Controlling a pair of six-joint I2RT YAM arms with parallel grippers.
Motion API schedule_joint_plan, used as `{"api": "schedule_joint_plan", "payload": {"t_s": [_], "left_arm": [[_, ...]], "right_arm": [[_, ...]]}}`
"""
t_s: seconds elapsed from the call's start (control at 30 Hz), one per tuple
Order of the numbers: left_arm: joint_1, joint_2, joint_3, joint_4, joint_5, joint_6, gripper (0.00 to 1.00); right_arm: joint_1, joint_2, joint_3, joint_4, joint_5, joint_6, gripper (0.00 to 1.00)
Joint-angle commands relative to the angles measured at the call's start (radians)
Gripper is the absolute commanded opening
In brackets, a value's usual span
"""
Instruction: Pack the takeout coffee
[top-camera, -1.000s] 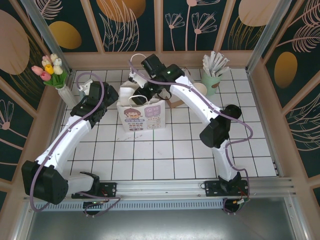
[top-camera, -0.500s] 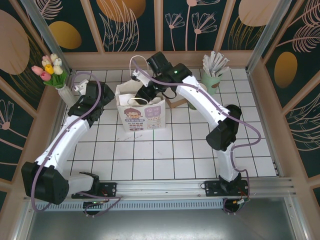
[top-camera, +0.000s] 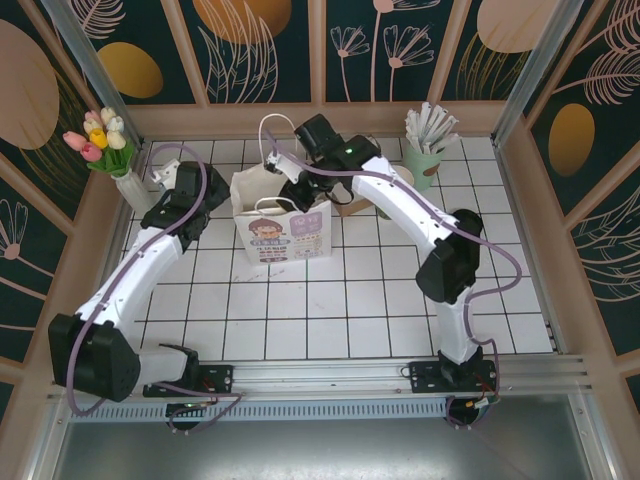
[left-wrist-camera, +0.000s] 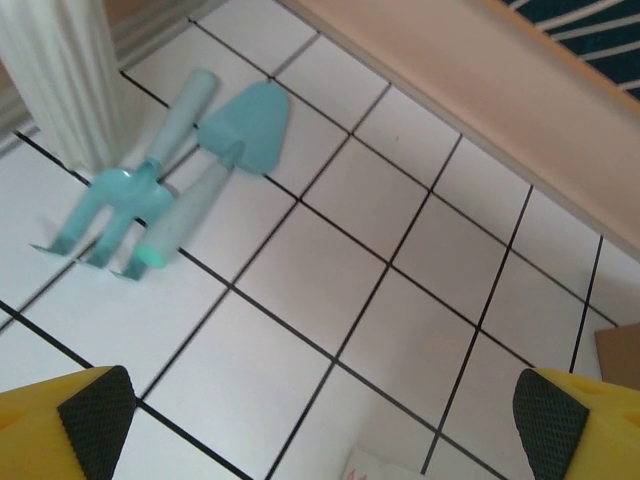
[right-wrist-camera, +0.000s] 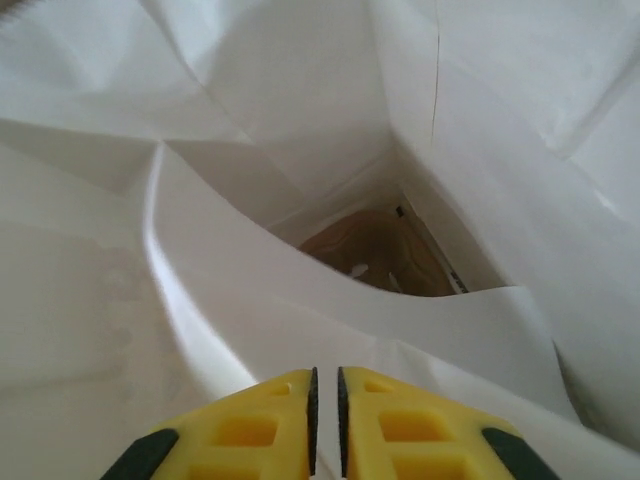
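Takeout coffee: the brown thing down inside the paper bag (lid hidden, so not certain). Right gripper over the bag's open mouth, fingers pinched together, empty. Left gripper spread wide, empty, above tile near teal trowel and fork.

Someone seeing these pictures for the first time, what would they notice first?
The white paper bag with a cartoon face, standing toward the back of the tiled table, with the right arm's fingers closed together over its open mouth. Then the teal fork and trowel lying beside the white vase, in front of the left arm's fingers, spread wide.
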Motion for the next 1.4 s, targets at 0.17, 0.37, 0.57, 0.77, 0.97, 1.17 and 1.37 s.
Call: {"api": "schedule_joint_plan", "payload": {"t_s": [0.17,0.37,0.57,0.77,0.97,1.17,1.37], "left_arm": [[0.006,0.055,-0.05,0.094,0.142,-0.045,0.99],[0.007,0.086,-0.043,0.112,0.183,-0.041,0.99],[0.002,0.121,-0.029,0.137,0.245,-0.067,0.99],[-0.035,0.132,-0.014,0.147,0.287,-0.106,0.99],[-0.068,0.137,0.011,0.099,0.265,-0.164,0.99],[-0.065,0.04,-0.009,0.076,0.139,-0.169,0.99],[0.015,-0.093,-0.076,0.069,-0.155,-0.013,0.98]], "right_arm": [[-0.006,-0.077,0.039,0.066,0.089,0.094,0.43],[-0.009,-0.21,-0.032,0.134,0.267,0.213,0.55],[-0.05,-0.444,-0.256,0.36,0.481,0.365,0.98],[-0.206,-0.741,-0.633,0.615,0.653,0.496,0.99],[-0.447,-0.973,-0.939,0.709,0.73,0.58,0.99],[-0.695,-1.124,-1.263,0.821,0.771,0.561,0.99],[-0.902,-1.132,-1.537,0.965,0.678,0.676,0.99]]}}
